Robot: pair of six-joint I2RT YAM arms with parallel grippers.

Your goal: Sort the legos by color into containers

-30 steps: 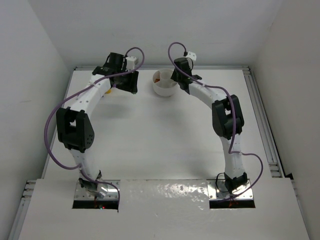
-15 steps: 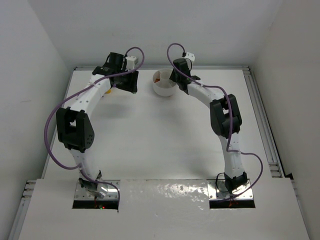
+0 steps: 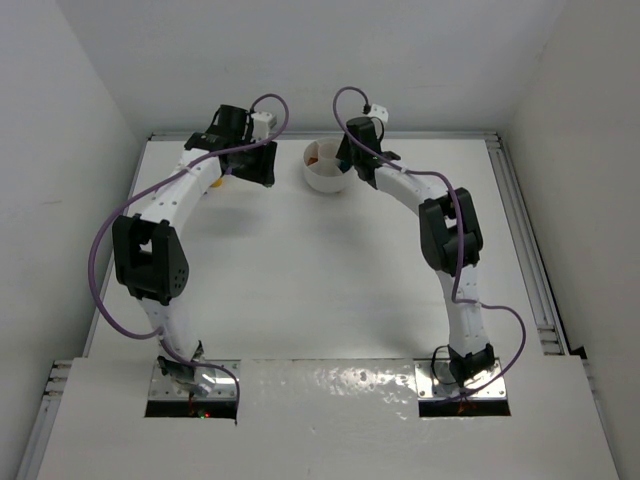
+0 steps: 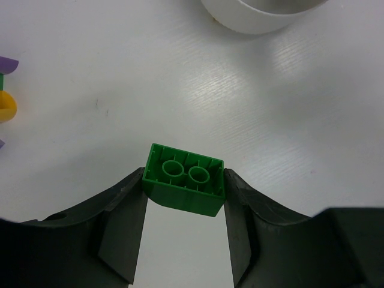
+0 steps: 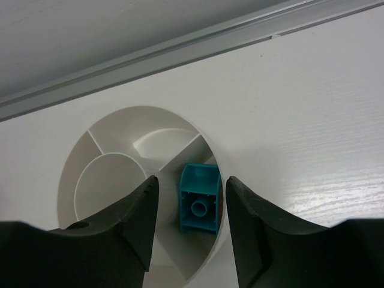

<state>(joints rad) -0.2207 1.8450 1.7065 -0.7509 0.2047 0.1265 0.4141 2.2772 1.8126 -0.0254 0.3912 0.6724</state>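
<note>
My left gripper [image 4: 185, 187] is shut on a green lego [image 4: 187, 173], its hollow underside facing the camera, held above the table to the left of the white dish [image 4: 258, 17]. In the top view the left gripper [image 3: 264, 166] is at the far left of the dish [image 3: 322, 178]. My right gripper [image 5: 192, 183] is open over the dish's [image 5: 69, 180] right side. A teal lego [image 5: 199, 204] lies below the jaws in a wedge compartment by the rim, touching neither finger. Something orange [image 3: 314, 158] shows in a far compartment.
Purple [image 4: 7, 63] and yellow [image 4: 5, 105] legos lie on the table at the left edge of the left wrist view. A yellow piece [image 3: 229, 172] peeks out beside the left arm. A metal rail [image 5: 180, 45] and the back wall run just behind the dish.
The right gripper has shifted slightly left over the dish. The left arm has not visibly moved.
</note>
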